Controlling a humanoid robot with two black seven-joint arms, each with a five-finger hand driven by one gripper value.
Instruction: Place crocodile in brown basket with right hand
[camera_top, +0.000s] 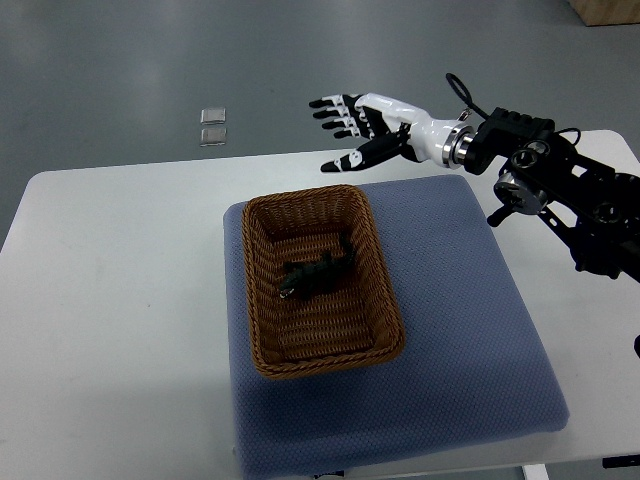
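The crocodile (318, 273) is lying on the floor of the basket (262, 330), a little toward the 12 o'clock end and roughly midway between the long walls. Judging from that, the placing itself is looking done: the toy is resting inside, nothing is gripping it, and no part of it is hanging over the rim. What seems to be remaining is only for the arm to be clearing away.

The right hand (375, 128) is hovering off the basket's 1 o'clock corner, above the far edge of the bench (120, 300). It is holding nothing; its fingers (335, 110) are reaching out straight and slightly fanned toward 9 o'clock, with the thumb sitting apart below them. The left hand is not showing.

The crocodile's long axis is running from about 8 o'clock to 2 o'clock, slanting across the basket rather than lining up with its long sides. Which end is the head is too dark to tell.

The basket is sitting on a blue pad (470, 330), toward its 9 o'clock side.
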